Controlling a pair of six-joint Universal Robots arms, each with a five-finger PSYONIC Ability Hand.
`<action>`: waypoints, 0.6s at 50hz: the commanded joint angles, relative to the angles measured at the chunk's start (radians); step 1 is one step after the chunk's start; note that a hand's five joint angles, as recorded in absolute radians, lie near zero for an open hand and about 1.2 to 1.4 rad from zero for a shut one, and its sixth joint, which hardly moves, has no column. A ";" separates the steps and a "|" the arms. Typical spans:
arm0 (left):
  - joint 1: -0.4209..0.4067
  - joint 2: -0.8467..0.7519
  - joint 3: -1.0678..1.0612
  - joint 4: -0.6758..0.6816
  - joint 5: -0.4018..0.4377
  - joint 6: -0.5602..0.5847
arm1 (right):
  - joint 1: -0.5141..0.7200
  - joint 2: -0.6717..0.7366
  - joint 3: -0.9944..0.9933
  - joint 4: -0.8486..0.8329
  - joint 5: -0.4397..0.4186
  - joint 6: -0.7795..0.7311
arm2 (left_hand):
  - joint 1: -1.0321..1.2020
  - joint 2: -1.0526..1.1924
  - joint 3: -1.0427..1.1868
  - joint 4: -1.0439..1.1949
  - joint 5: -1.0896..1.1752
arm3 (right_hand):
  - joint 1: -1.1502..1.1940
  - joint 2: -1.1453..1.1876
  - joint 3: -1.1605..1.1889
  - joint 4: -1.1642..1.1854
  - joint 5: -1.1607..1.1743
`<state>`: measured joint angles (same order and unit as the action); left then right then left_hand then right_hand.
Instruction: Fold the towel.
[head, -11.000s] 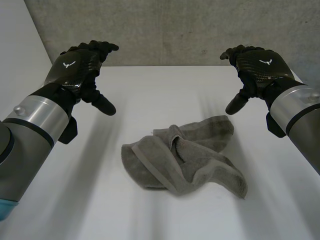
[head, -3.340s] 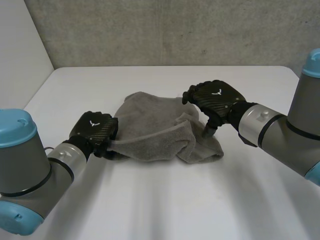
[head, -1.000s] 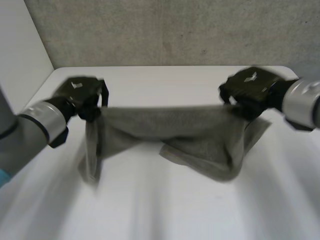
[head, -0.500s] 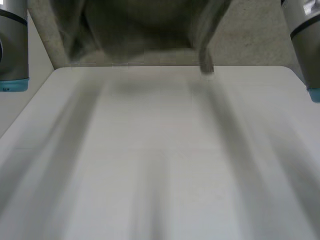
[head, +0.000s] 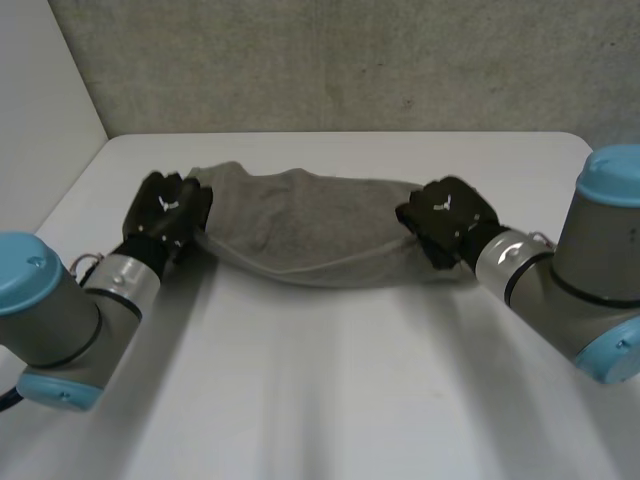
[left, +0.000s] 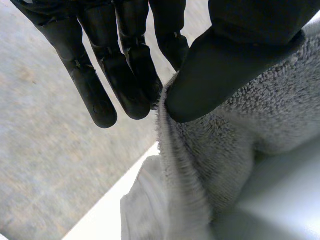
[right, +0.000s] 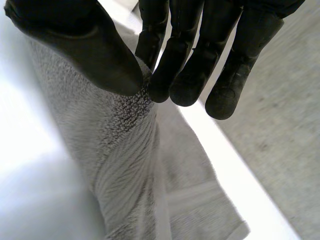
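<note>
Two pinches, you'll see: left hand (head: 166, 212), frame centre-left, fingers (left: 125, 75) and thumb clamped on the towel (head: 300, 232) end; towel stretched mid-frame, lying on tabletop (head: 330, 380); right hand (head: 447, 216) clamped likewise. Soft, limp, light; grip the corners.

You had the grey terry towel (head: 300, 225) crumpled mid-table, then swung up high. Now it lies stretched farther back on the white table (head: 330, 380), with the black left hand (head: 168, 208) and black right hand (head: 447, 212) brought down, each pinching an end.

The table (head: 330, 400) is white. A grey towel (head: 300, 225) lies stretched out on it, near the far edge
</note>
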<state>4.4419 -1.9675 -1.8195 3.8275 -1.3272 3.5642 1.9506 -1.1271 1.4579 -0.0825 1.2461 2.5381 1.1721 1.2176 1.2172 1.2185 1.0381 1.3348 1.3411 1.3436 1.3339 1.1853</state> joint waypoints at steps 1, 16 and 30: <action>0.007 -0.019 -0.021 -0.029 -0.006 0.149 | 0.001 -0.009 0.042 0.003 0.012 -0.027 | 0.224 0.179 0.179 0.178 0.184 | 0.061 0.055 0.053 0.062 0.036; 0.013 0.007 -0.049 -0.031 -0.010 0.148 | -0.079 -0.048 0.058 0.007 -0.013 0.128 | 0.224 0.179 0.179 0.178 0.184 | -1.160 -1.167 -1.169 -1.159 -1.185; 0.011 0.053 -0.103 -0.031 -0.007 0.150 | -0.127 0.015 -0.192 0.277 -0.303 0.059 | 0.224 0.179 0.179 0.178 0.184 | -1.129 -1.136 -1.138 -1.129 -1.154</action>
<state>4.4547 -1.9359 -1.9017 3.7967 -1.3346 3.7135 1.8291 -1.1704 1.3881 0.0640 1.0574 2.6544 1.1721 1.2176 1.2172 1.2185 1.0381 0.2330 0.2466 0.2467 0.2604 0.0620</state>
